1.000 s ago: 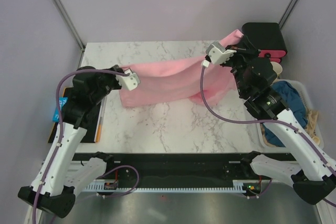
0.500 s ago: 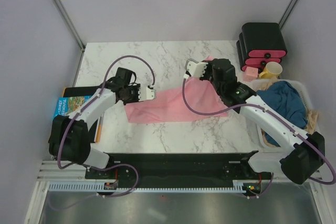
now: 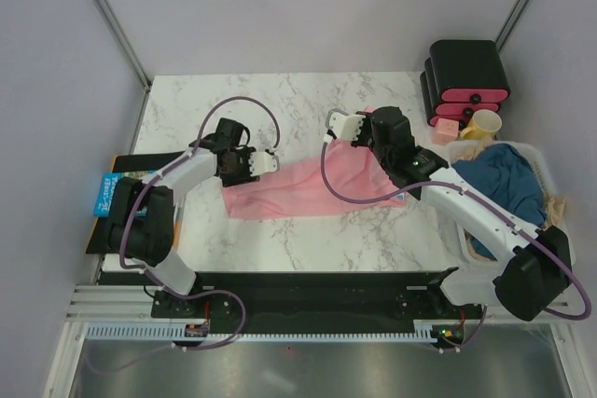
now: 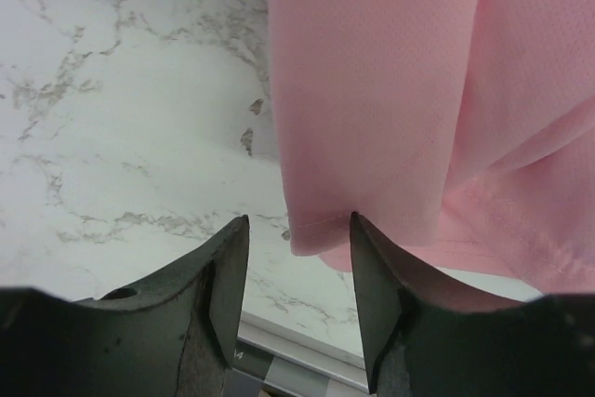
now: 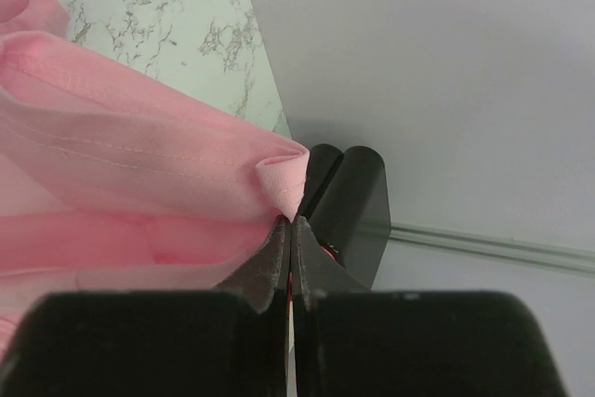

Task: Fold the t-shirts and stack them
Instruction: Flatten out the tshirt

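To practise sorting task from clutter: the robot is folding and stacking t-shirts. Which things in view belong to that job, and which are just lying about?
Job: pink t-shirt on the table; dark teal t-shirt in the white bin.
Lying about: black boxes with pink fronts; yellow mug; blue book.

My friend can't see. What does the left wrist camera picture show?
A pink t-shirt lies on a white marble table, filling the right side. At the bottom, the left gripper stands open, its dark fingers either side of the hemmed corner.

Black pink-fronted boxes are stacked at the back right of the marble desk; a yellow mug is set just beside them.
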`<state>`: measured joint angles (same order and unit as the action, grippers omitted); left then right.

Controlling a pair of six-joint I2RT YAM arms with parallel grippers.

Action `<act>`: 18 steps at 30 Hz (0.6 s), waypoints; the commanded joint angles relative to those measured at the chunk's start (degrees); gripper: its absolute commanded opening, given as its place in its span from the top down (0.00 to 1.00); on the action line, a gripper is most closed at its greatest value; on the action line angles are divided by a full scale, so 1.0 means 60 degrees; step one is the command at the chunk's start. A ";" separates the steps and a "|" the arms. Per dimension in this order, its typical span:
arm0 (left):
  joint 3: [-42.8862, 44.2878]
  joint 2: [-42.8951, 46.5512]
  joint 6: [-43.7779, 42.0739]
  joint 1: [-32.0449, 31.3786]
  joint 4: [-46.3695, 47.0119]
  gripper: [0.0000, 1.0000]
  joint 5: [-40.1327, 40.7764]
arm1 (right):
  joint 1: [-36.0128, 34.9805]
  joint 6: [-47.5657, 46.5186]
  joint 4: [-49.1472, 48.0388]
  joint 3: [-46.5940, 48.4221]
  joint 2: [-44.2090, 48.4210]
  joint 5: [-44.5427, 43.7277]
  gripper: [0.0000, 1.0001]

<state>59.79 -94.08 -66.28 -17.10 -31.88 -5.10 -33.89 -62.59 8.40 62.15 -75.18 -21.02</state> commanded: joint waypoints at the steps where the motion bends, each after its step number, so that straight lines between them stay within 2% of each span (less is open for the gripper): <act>1: 0.0318 0.0884 0.0617 -0.0006 0.0699 0.45 0.0104 | 0.0023 0.0280 -0.0170 0.0057 -0.0009 0.0002 1.00; 3: 0.0231 0.1426 0.0676 -0.0006 0.0655 0.49 -0.0261 | 0.0023 0.0309 -0.0170 0.0042 0.0005 0.0001 1.00; 4: 0.0143 0.1616 0.0632 -0.0006 0.0611 0.58 -0.0437 | 0.0023 0.0324 -0.0170 0.0013 0.0020 -0.0027 1.00; 7: -0.0354 0.2305 0.0296 -0.0094 0.0333 0.70 -0.1023 | 0.0023 0.0309 -0.0170 0.0013 -0.0039 -0.0028 1.00; 12: -0.1628 0.2673 -0.0451 -0.0313 0.0200 0.70 -0.1244 | 0.0023 0.0426 -0.0156 0.0159 -0.0214 -0.0057 1.00; 18: -0.1879 0.2219 -0.0364 -0.0314 0.0259 0.68 -0.1127 | 0.0023 0.0455 -0.0170 0.0218 -0.0332 -0.0028 1.00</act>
<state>48.62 -79.79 -66.17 -18.98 -30.89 -10.68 -33.89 -61.17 8.47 62.15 -76.86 -21.04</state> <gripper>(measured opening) 0.317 0.007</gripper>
